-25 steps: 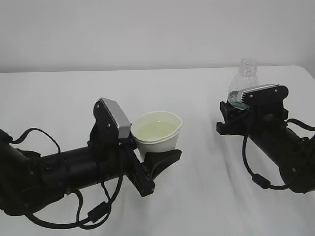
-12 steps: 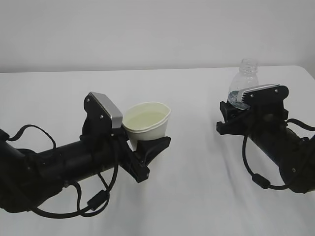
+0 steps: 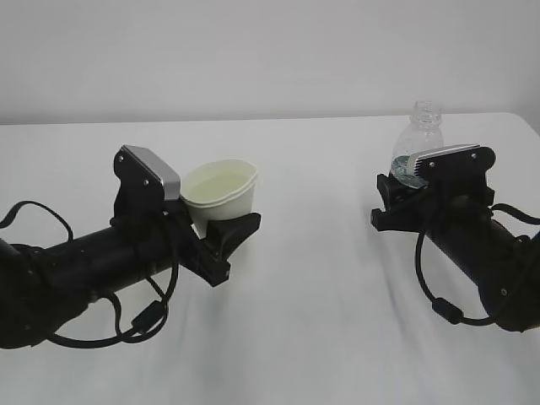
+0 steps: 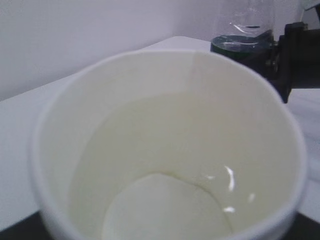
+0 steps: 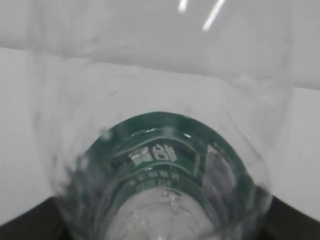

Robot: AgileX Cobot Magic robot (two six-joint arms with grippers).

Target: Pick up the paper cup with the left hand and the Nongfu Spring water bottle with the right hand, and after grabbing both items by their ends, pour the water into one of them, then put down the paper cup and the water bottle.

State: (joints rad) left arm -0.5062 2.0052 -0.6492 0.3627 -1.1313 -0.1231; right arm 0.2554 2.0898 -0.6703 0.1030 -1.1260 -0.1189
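The paper cup [image 3: 221, 190] is upright with my left gripper [image 3: 222, 223] shut on its lower part, left of the table's middle. Clear water [image 4: 150, 135] lies in the cup [image 4: 75, 125], which fills the left wrist view and hides the jaws. The cup is low over the white table [image 3: 321, 287]; whether it touches I cannot tell. At the right, the Nongfu Spring water bottle [image 3: 419, 135] stands upright and uncapped, with my right gripper [image 3: 403, 190] shut on its base. Its green label [image 5: 160, 150] and clear wall [image 5: 160, 75] fill the right wrist view.
A plain pale wall [image 3: 270, 51] runs behind the white table. The bottle [image 4: 242, 25] and the black right arm [image 4: 300, 50] show at the top right of the left wrist view. Black cables [image 3: 148, 316] hang from the left arm.
My left arm has carried the cup leftward, away from the bottle. The right arm and the bottle have stayed where they were.
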